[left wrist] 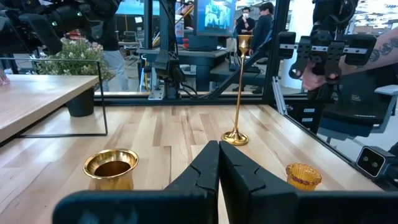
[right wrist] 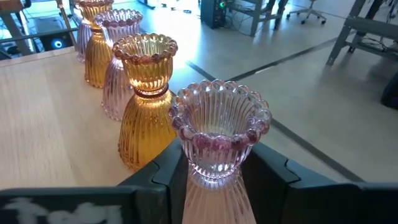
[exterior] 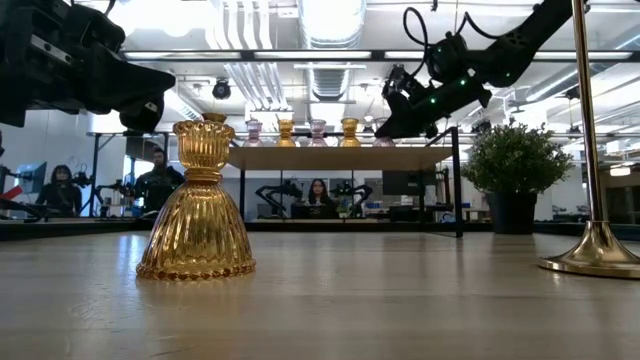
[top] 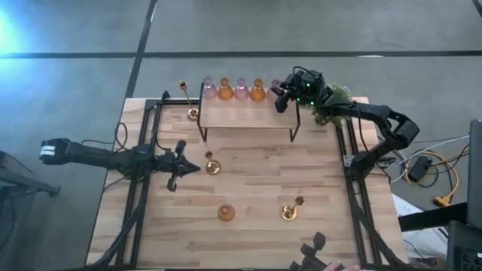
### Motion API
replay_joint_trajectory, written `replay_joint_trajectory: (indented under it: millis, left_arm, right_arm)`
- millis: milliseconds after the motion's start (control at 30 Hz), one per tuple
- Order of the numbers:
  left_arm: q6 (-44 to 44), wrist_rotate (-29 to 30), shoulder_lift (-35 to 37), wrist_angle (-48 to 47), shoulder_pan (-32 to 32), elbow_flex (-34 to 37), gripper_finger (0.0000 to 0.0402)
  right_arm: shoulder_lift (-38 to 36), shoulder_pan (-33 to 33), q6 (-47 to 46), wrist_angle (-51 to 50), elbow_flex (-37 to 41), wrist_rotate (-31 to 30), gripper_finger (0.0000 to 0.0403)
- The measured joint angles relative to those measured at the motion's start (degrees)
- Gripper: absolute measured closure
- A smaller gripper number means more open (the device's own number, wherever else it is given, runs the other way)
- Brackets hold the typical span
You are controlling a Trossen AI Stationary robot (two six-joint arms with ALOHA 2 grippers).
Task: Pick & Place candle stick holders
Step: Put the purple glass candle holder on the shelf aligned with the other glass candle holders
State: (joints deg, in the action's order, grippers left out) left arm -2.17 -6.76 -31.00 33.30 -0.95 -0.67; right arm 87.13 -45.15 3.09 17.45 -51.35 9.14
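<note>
At the back of the table, on the raised wooden shelf (top: 248, 113), four glass holders stand in a row: pink holder (top: 208, 89), amber holder (top: 224, 89), second pink holder (top: 241, 89), second amber holder (top: 257, 90). They are upright and close side by side.

The right gripper (top: 282, 96) is at the shelf's right end, just past that row. It sits around a fifth holder, a pink beaded-rim glass holder (right wrist: 221, 124), which is upright and right beside the second amber one. Cannot tell if the right gripper is clamped on it or loose. A green potted plant (top: 335, 98) is just behind the right arm.

The left gripper (top: 188, 167) is at the left-middle of the table, well above the wood, with its fingers (left wrist: 205, 171) pressed together and holding nothing. A gold candlestick (top: 211, 167) stands just ahead of it, not touching.

A second gold candlestick (top: 192, 113) is near the shelf's left legs. A third gold candlestick (top: 290, 211) stands at front right. A lone amber glass holder (top: 226, 213) stands upright on the table at front centre, well apart from both grippers and to the left of the third candlestick.

People sit in the room beyond the table in the low view.
</note>
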Motion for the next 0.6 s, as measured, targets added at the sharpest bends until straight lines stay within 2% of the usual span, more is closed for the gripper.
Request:
replay_joint_trajectory:
  millis: [300, 600]
  left_arm:
    - [0.01, 0.0, 0.01, 0.01, 0.0, 0.0, 0.0388]
    - [0.01, 0.0, 0.0, 0.01, 0.0, 0.0, 0.0388]
  right_arm:
    - [0.02, -0.04, -0.63, -0.09, 0.01, 1.61, 0.0275]
    - [0.02, -0.13, -0.92, -0.38, 0.11, 1.62, 0.0228]
